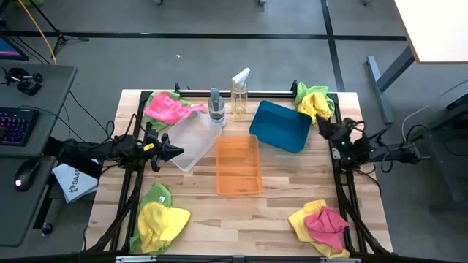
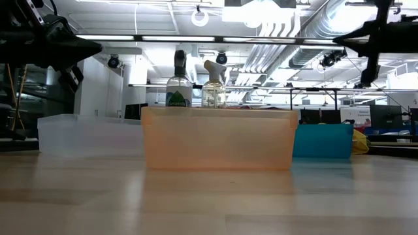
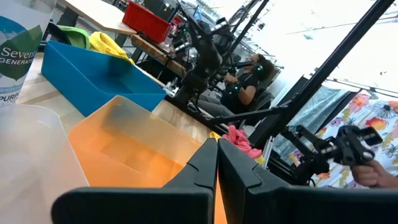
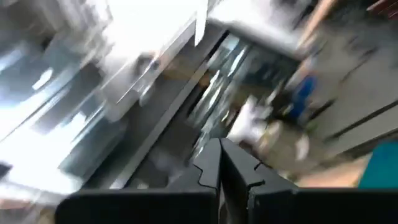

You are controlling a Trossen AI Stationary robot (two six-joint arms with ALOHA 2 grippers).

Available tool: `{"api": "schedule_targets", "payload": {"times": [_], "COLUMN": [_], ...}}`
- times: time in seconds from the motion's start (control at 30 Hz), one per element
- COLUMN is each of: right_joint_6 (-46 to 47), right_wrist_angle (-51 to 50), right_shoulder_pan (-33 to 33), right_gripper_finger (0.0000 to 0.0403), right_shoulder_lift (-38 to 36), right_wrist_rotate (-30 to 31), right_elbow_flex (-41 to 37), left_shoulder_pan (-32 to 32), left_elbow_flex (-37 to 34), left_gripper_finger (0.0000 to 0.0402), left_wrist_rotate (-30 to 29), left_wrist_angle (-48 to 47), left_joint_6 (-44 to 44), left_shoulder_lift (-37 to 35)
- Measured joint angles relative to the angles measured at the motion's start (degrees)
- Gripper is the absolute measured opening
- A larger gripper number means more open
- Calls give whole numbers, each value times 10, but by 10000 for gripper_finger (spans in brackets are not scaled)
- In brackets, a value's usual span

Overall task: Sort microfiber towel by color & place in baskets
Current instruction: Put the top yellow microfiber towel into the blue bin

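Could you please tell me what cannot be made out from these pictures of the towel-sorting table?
- Low view: the orange basket in front hides the spray bottles' lower parts; only one towel pile can be made out, past the blue bin.
- Right wrist view: everything beyond the right gripper is blurred by motion, so no towel can be identified.
- High view: towels buried under each pile, such as the pink-topped pile, cannot be counted.
- Left wrist view: the left gripper hides part of the orange basket.

High view straight down; low view table-level, sharing orange basket (image 1: 238, 165); right wrist seemingly roomward.

A robotics lab: exposed ceiling ducts (image 2: 287, 29), a keyboard (image 1: 16, 124) on the left desk, another robot rig (image 3: 208, 53) beyond.
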Motion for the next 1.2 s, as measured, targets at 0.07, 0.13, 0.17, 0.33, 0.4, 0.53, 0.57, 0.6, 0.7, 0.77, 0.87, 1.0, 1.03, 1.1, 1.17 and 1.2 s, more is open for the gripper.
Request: {"api": "schedule_targets", "payload": {"times": [0.07,0.13,0.17,0.33,0.4,0.53,0.57,0.6,0.7,0.77,0.87,1.0,1.03,1.1,1.17,1.2], "right_joint_6": [-41,-58,-56,52,57,-15,-37,-59,-87,-99,-102,-69,-51,-13,25,45], "right_wrist_angle": [-9,-34,-71,-419,-545,-670,-684,-693,-698,-680,-679,-670,-671,-665,-665,-672], "right_shoulder_pan": [-15,-41,-58,-192,-262,-417,-457,-494,-583,-625,-658,-658,-658,-656,-654,-652], "right_gripper_finger": [0,0,0,0,0,0,0,0,0,1,16,74,94,135,174,191], "right_shoulder_lift": [9,34,55,187,267,427,465,502,598,648,704,737,741,746,755,762], "right_wrist_rotate": [11,12,11,-111,-169,-249,-271,-290,-354,-393,-414,-406,-405,-404,-390,-375], "right_elbow_flex": [25,66,95,300,373,471,485,496,512,521,521,531,531,531,532,532], "left_shoulder_pan": [0,0,0,0,0,0,0,0,0,0,0,0,0,0,0,0], "left_elbow_flex": [0,0,0,0,0,0,0,0,0,0,0,0,0,0,0,0], "left_gripper_finger": [1,1,1,1,1,1,1,1,1,1,1,1,1,1,1,1], "left_wrist_rotate": [0,0,0,0,0,0,0,0,0,0,0,0,0,0,0,0], "left_wrist_angle": [0,0,0,0,0,0,0,0,0,0,0,0,0,0,0,0], "left_joint_6": [1,0,0,1,0,0,0,1,0,1,1,1,1,0,1,0], "left_shoulder_lift": [0,0,0,0,0,0,0,0,0,0,0,0,0,0,0,0]}}
